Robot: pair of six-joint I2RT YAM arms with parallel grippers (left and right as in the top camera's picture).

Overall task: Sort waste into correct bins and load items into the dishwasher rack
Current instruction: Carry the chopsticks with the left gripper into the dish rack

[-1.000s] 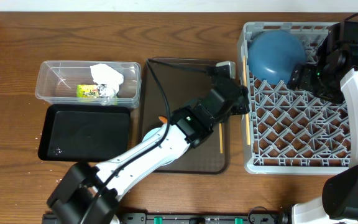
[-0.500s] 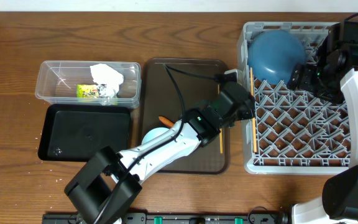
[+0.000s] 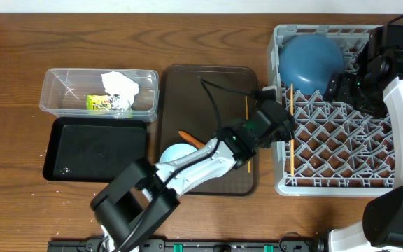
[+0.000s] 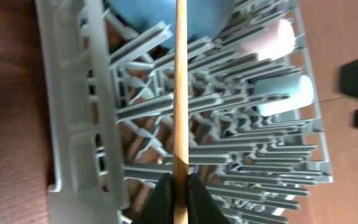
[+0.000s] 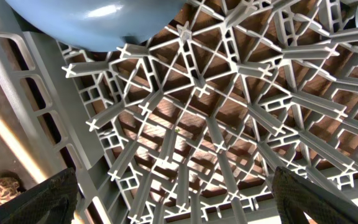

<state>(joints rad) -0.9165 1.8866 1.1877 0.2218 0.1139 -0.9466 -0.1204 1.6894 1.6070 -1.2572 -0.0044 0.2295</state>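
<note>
While my left gripper [image 4: 179, 194] is closed tight, its two dark fingers [image 4: 162, 198] pinch one thin wooden chopstick [image 4: 180, 93] near its middle. This chopstick is straight, smooth and light brown. In the overhead view it lies lengthwise over the left part of the dishwasher rack [image 3: 280, 183], just inside the wall. I cannot tell if it touches the pegs.

The rack is a square crate of grey plastic with a grid of upright pegs and cross-shaped ribs. A large dark-blue bowl [image 3: 310, 61], round and glossy, rests in the back left corner. The left wrist view also shows a small pale-pink cup [image 4: 278, 37] and a small light-blue cup [image 4: 284, 99] lying between the pegs.

My right gripper [image 5: 173, 180] hangs above the rack with the jaws wide apart and nothing between them. In its view a small brown lumpy piece [image 5: 5, 190] lies outside the rack wall.

The second chopstick [image 3: 245, 106] lies on the dark brown serving tray [image 3: 208, 91], beside an orange carrot [image 3: 191, 138]. In the clear plastic tub [image 3: 51, 91] are a crumpled white napkin [image 3: 119, 84] and a small yellow-green wrapper [image 3: 99, 102]. The shallow black tray [image 3: 96, 150] is in front of it, touching.
</note>
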